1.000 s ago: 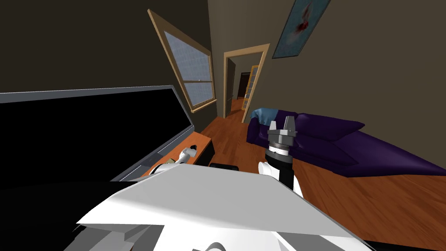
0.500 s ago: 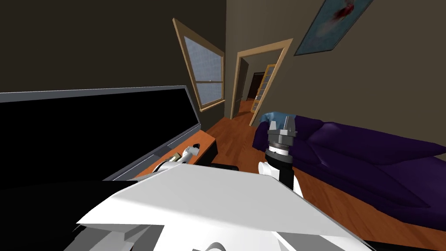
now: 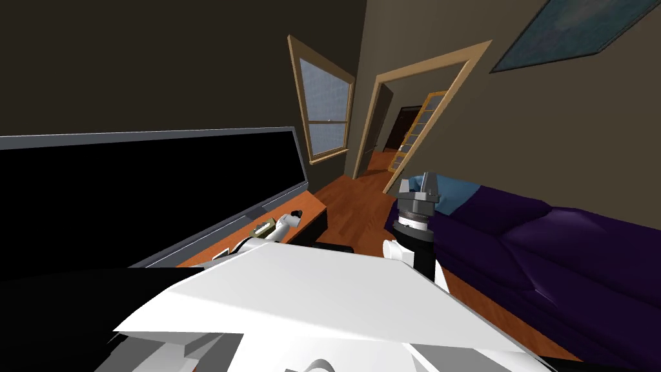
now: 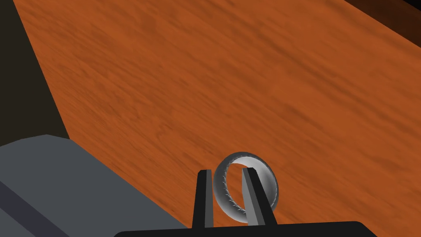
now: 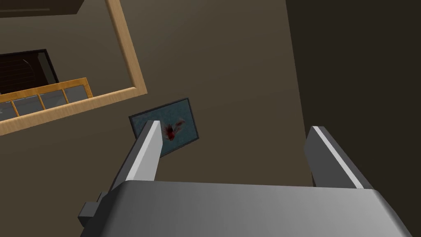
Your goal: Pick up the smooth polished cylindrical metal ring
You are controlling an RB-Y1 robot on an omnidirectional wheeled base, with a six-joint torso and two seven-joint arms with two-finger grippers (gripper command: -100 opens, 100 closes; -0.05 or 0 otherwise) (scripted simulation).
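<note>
so the ring is a plain grey shiny band standing on edge right at the tips of the left gripper. The two blades sit close together with one side of the band pinched between them: one finger on the outside, the other poking through the hole. I'd call that closed on the ring. It hangs over an orange wood worktop, and I honestly can't tell if the ring is touching the wood or already a hair off it. Just beside the gripper there's a grey slab, and from the head view I'd guess it belongs to the big black screen that stands along the same worktop. The left arm reaches low over the wood there. The right gripper is out of it, raised in front of the chest with its fingers spread wide and nothing between them, and a purple sofa sits off behind it. My read: the grasp is made and the lift is the step in hand. The next move wants a straight rise away from the wood, with the pinch kept firm, since a smooth band held by one thin wall could swivel or slip out, and it should stay clear of that grey slab
</note>
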